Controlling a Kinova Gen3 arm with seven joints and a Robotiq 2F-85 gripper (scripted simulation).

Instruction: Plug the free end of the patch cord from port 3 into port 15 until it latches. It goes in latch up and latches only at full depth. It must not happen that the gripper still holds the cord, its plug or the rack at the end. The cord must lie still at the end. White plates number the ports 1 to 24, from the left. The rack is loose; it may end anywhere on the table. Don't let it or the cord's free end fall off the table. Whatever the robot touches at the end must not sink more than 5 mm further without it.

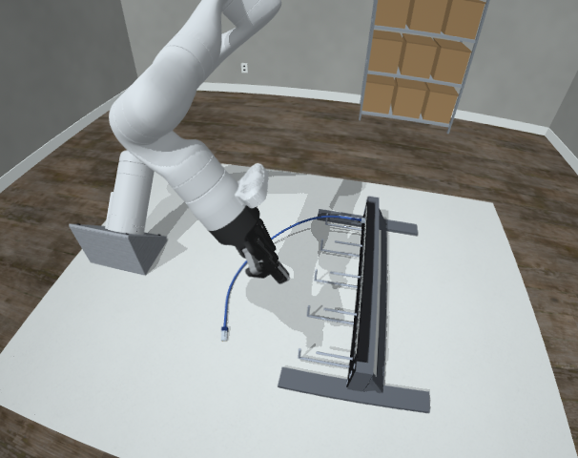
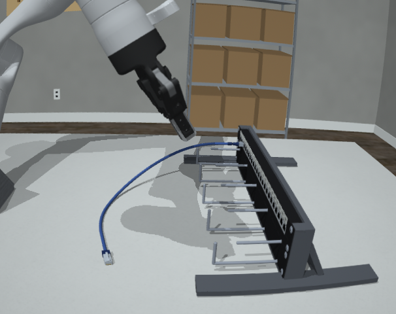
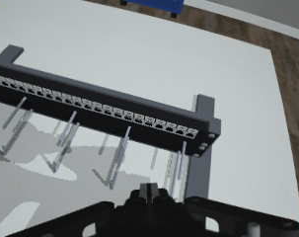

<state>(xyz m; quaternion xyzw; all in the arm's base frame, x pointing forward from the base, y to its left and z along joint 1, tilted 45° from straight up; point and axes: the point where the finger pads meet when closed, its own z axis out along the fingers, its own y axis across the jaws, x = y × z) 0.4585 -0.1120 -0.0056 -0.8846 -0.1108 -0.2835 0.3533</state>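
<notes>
My gripper (image 1: 283, 278) (image 2: 189, 137) (image 3: 149, 195) is shut with nothing between its fingers. It hangs above the table in front of the rack's port side, touching neither rack nor cord. The blue patch cord (image 1: 228, 291) (image 2: 124, 184) has one end plugged in near the rack's far end and arcs down to the table. Its free plug (image 1: 224, 334) (image 2: 105, 257) lies on the table, well away from the gripper. The rack (image 1: 373, 296) (image 2: 301, 250) (image 3: 124, 97) stands upright with a row of ports (image 2: 266, 186) (image 3: 106, 110). The port numbers are too small to read.
Thin metal cable guides (image 1: 328, 319) (image 2: 236, 229) (image 3: 120, 158) stick out from the rack's port side below the ports. The rack's feet (image 1: 304, 380) (image 2: 238, 284) (image 3: 198, 183) rest on the white table (image 1: 155, 385) (image 2: 56, 284) (image 3: 253, 148). The arm's base stands at the left.
</notes>
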